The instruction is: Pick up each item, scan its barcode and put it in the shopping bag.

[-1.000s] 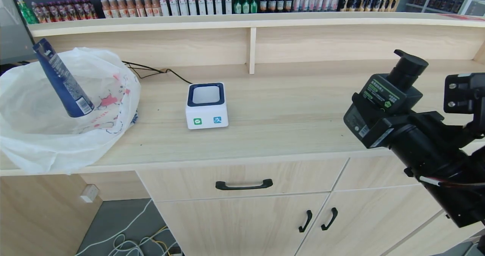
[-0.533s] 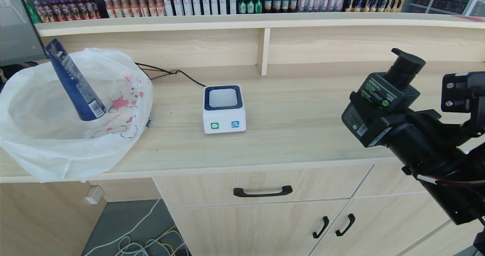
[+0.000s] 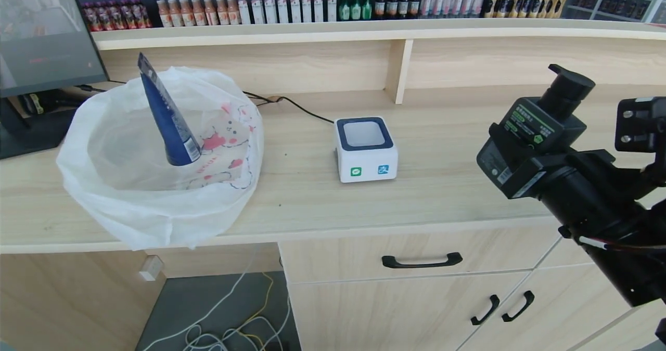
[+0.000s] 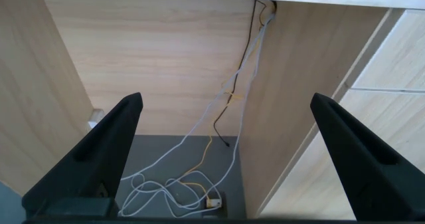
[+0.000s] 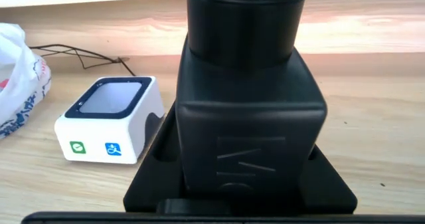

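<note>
Judging by how things lie, one item is done: a blue tube [image 3: 169,122] stands tilted inside the bag [image 3: 156,210], which sits open on the left part of the worktop [image 3: 442,184]. The item in hand is a black pump bottle [image 3: 530,132]. The right tool [image 5: 239,197] is clamped on its body and holds it to the right of the scanner [image 3: 366,148], well apart from that box. Its scan and its bagging both look still to come. The left tool [image 4: 229,151] hangs below the worktop with its fingers spread wide and nothing between them, facing cables [image 4: 192,177] on the floor.

Against the earlier frame, the whole head picture has swung leftward. Bag, tube and scanner now sit further right in it, and a screen [image 3: 47,28] shows at the left edge. That is the camera moving, not the things, and bag and scanner keep their spacing. The bottle, carried with the arm, is now nearer the scanner than before.
</note>
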